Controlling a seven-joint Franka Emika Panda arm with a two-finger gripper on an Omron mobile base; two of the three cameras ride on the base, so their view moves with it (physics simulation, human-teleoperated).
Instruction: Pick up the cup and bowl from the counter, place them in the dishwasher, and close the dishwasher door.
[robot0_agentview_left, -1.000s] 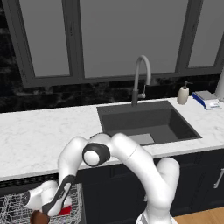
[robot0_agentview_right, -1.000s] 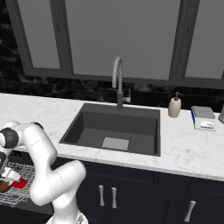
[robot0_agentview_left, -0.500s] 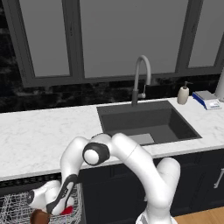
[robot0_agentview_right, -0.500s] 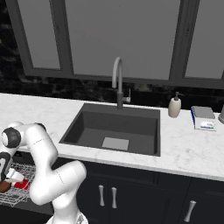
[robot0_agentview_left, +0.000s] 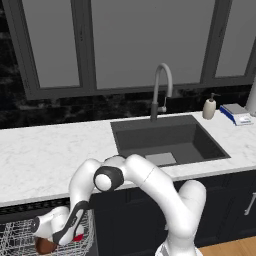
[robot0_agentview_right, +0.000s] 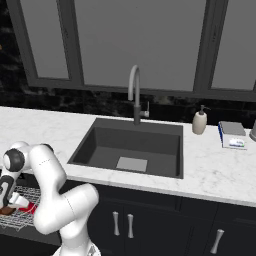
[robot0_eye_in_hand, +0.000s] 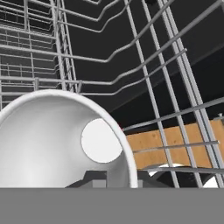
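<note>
Lightness and thin, crushable walls are to be expected of the small red tapered plastic cup (robot0_eye_in_hand: 52, 140), so the rim is judged the best hold. It is seen at the hand (robot0_agentview_left: 66, 234), among the wires of the white rack (robot0_eye_in_hand: 151, 94). Whether the jaws are clamped cannot be told. The glossy reddish-brown bowl (robot0_agentview_left: 45, 245) is set just beside it, so room is tight. The white marble-look counter (robot0_agentview_left: 45, 150) overhangs beyond.

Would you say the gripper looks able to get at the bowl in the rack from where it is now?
Probably yes: the gripper is already low in the dishwasher rack, right beside the bowl, though the cup sits at its fingers.
</note>
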